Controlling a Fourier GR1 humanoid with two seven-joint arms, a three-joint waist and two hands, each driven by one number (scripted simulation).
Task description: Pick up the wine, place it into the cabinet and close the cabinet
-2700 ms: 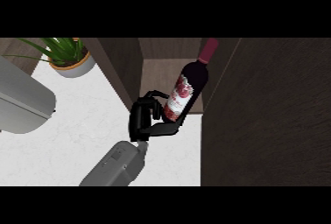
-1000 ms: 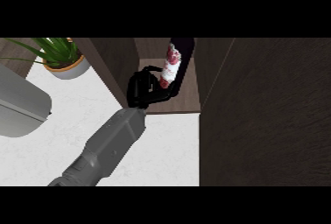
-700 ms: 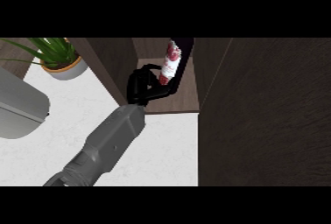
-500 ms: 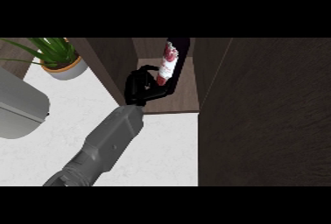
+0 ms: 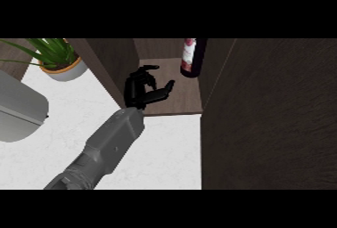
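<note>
A dark wine bottle point(image 5: 191, 58) with a red-and-white label stands upright on the brown shelf point(image 5: 172, 100) inside the open cabinet point(image 5: 112, 62), toward the back right of the compartment and just beside the dark door panel point(image 5: 270, 116) that fills the right side of the head view. A black hand point(image 5: 143, 90) on a grey forearm point(image 5: 99, 151) reaches up from the lower left into the cabinet's mouth, hovering over the front of the shelf; which arm it belongs to cannot be told from this view, and no second hand shows. Its fingers point(image 5: 146, 71) are still curled in, the thumb point(image 5: 166, 88) angled out toward the bottle, and they hold nothing: a clear gap of bare shelf lies between the hand and the wine. To the left, on the white marbled surface point(image 5: 158, 147), a potted green plant point(image 5: 56, 58) sits near the cabinet's side wall, and a rounded grey appliance point(image 5: 16, 109) occupies the left edge.
</note>
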